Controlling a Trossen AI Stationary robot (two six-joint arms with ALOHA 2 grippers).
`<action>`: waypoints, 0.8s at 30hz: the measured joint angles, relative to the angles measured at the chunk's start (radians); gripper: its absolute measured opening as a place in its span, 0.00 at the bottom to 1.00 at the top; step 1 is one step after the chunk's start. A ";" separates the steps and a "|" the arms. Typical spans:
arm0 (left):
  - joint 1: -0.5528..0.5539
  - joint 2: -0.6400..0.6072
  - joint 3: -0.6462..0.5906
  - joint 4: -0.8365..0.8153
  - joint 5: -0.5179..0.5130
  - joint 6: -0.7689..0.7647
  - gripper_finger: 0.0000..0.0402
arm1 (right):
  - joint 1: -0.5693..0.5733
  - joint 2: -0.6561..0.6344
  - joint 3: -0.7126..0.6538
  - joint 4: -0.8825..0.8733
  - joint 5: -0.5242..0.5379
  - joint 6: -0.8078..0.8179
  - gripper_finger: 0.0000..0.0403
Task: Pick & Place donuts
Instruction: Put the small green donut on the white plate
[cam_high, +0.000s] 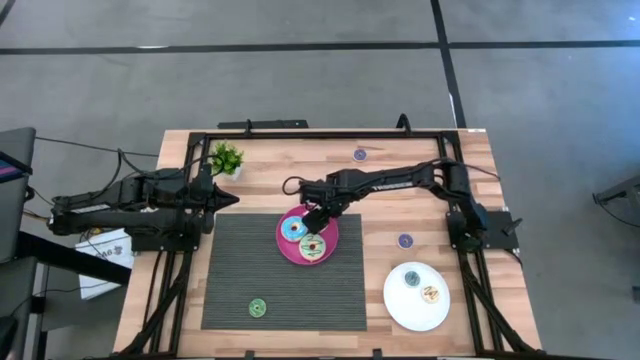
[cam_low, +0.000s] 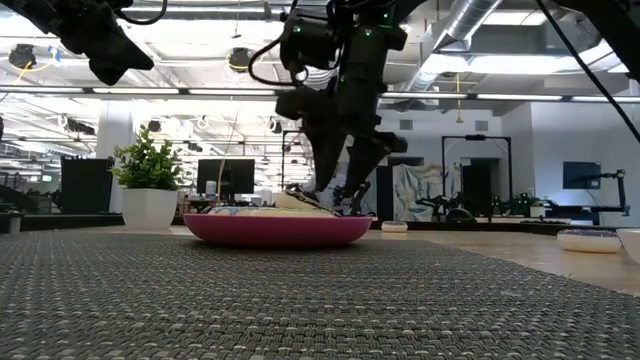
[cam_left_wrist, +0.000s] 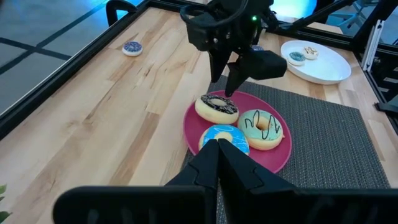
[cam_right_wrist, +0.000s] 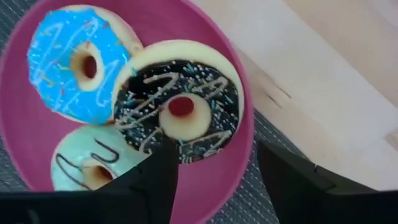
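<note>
Table (cam_high: 260, 180) comes first, pale wood under a dark ribbed mat (cam_high: 240, 270), with the pink plate (cam_high: 328, 250) at the frame's centre and a white plate (cam_high: 400, 305) at lower right carrying two donuts. On the pink plate lie three: a blue donut (cam_right_wrist: 74, 62), a mint-green one (cam_left_wrist: 262, 127), and the chocolate donut (cam_right_wrist: 180, 106) directly beneath the right gripper (cam_right_wrist: 214, 168), whose fingers stand half open and hold nothing. Spare donuts sit on the mat at lower left and on bare wood at upper and mid right. The left gripper (cam_high: 228, 197) waits at mid left, fingers pressed together, empty. The risk, as I judge it: the chocolate donut touches both neighbours, so a lowered finger could shove them or tip the shallow plate.
</note>
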 joint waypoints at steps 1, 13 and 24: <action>0.000 0.000 0.000 0.000 0.000 0.000 0.00 | 0.000 -0.002 0.001 0.003 0.000 0.003 0.51; -0.003 0.000 0.000 0.002 0.020 0.011 0.00 | 0.061 -0.181 -0.020 -0.063 0.041 -0.032 0.26; -0.043 0.056 0.000 0.021 0.147 0.030 0.00 | 0.242 -0.495 -0.441 0.349 0.041 -0.312 0.01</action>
